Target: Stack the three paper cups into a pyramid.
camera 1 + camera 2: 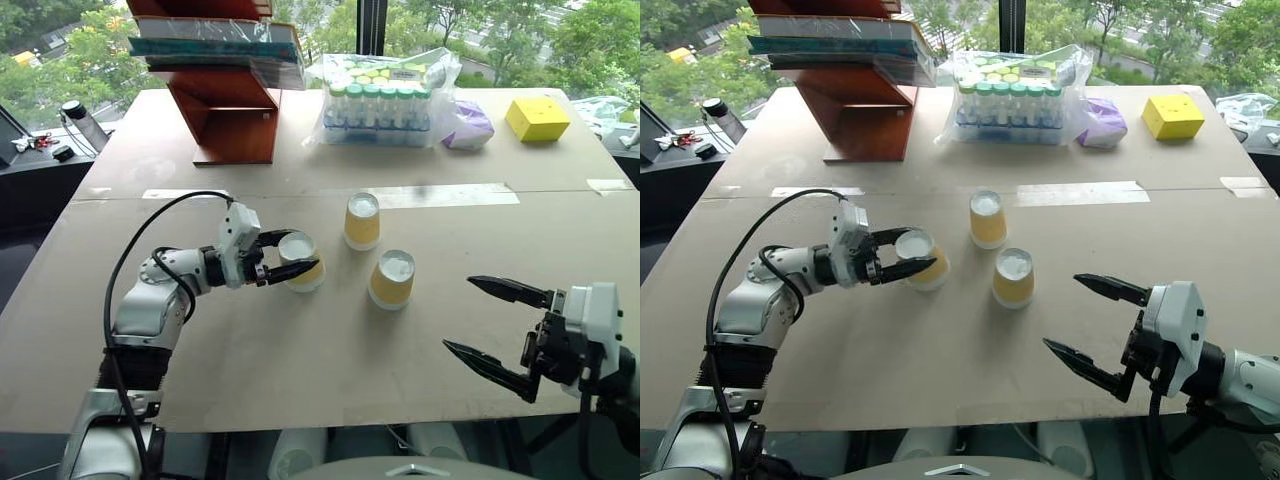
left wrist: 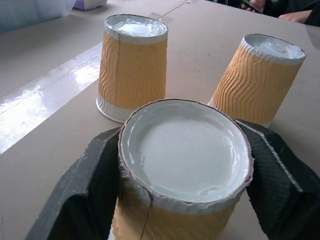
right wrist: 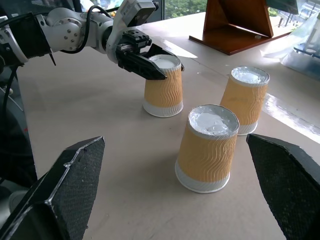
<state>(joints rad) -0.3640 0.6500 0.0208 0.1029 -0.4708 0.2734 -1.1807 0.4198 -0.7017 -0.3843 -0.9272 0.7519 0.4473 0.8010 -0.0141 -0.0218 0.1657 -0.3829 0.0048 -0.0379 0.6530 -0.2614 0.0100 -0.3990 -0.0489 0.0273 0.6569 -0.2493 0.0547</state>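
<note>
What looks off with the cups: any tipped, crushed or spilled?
Nothing stands out. All three ribbed yellow-orange paper cups stand upside down and apart on the brown board table, none crushed. The left hand brackets one cup near its upturned base.

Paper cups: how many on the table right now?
3, all upside down on the table. One sits between the left gripper's fingers; one stands farther back toward the tape strip; one stands nearest the open right gripper. None stacked yet.
</note>
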